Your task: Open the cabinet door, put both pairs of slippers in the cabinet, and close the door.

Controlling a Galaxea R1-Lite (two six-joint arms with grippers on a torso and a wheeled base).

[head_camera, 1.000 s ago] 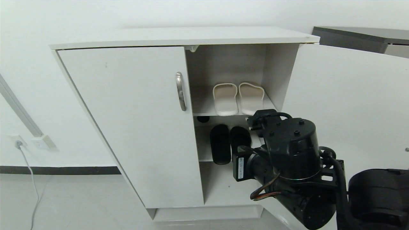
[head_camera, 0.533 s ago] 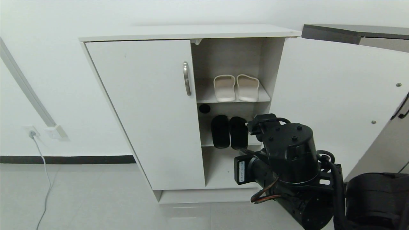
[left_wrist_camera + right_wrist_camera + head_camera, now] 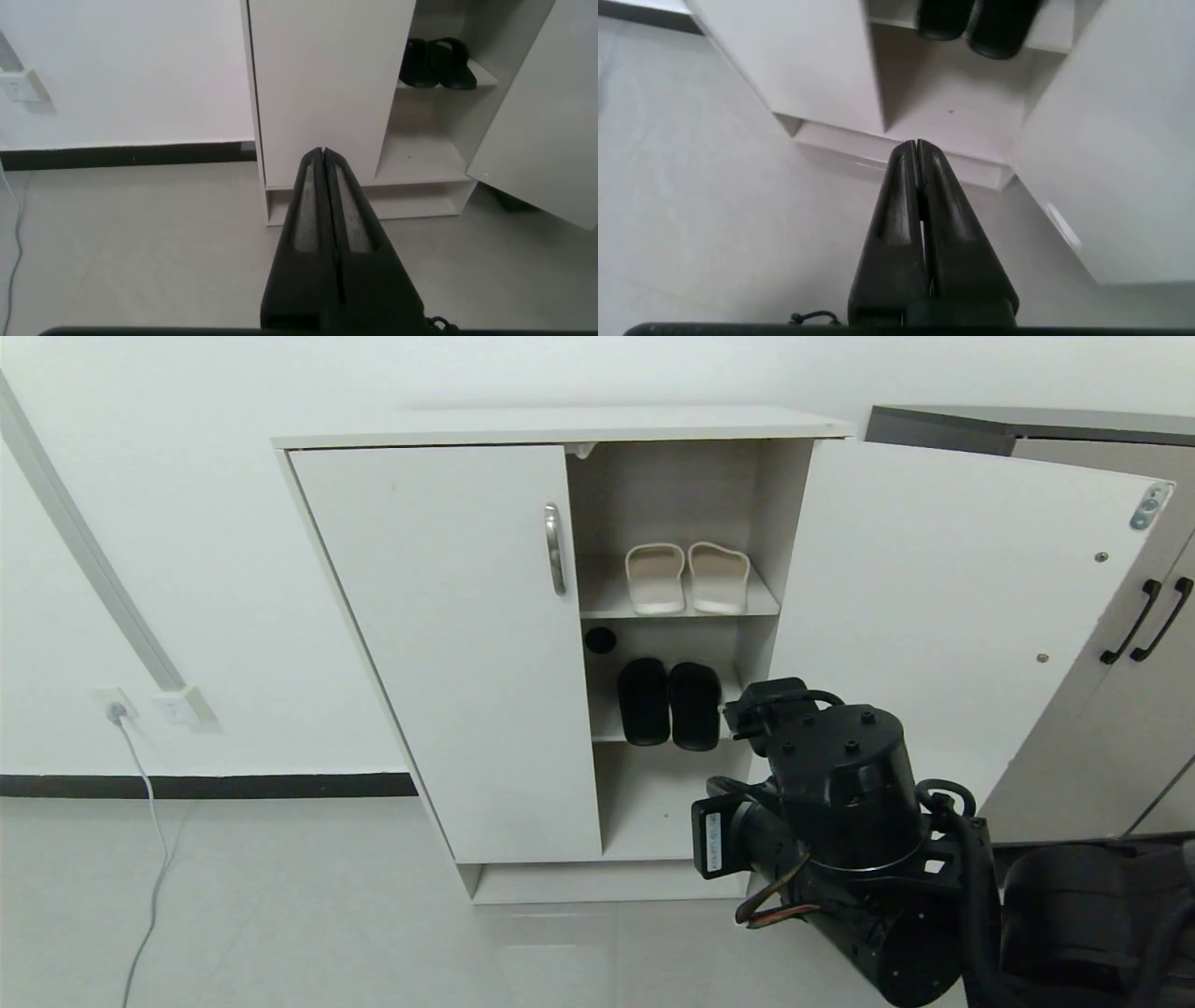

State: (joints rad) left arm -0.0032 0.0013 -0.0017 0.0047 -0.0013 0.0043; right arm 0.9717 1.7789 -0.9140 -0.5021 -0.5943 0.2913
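Both pairs are already stowed. The cream rubber slippers [image 3: 688,579] sit side by side on the upper shelf of the white laminate cabinet [image 3: 560,425]. The black rubber slippers [image 3: 669,704] sit on the middle shelf just below. The bottom compartment holds nothing.

Judged step left: closing the door. The white flat right-hand cabinet door [image 3: 934,616] stands swung wide, inner face toward the head camera. Its free edge is out near the grey neighbouring cabinet with black handles [image 3: 1148,616]. The white left-hand door [image 3: 448,644] is closed, with its curved metal handle [image 3: 555,549] at the centre edge.

The left tool [image 3: 322,163] has its fingers pressed together, holding nothing, low over the floor tiles facing the cabinet front. The right tool [image 3: 918,154] is likewise closed and empty. It points down at the floor just in front of the plinth, beside the open door.

Handling, as a guess:
- The door is a stiff, light hinged panel and should swing with little force.
- The laminate looks smooth, so a pinch would likely slip and a flat push suits better.
- Two screw heads [image 3: 1042,658] on the inner face hint at a handle on the hidden outer side.
- Best contact is the outer face near the free edge, far from the hinges, for leverage.
- The gap to the grey cabinet looks tight.
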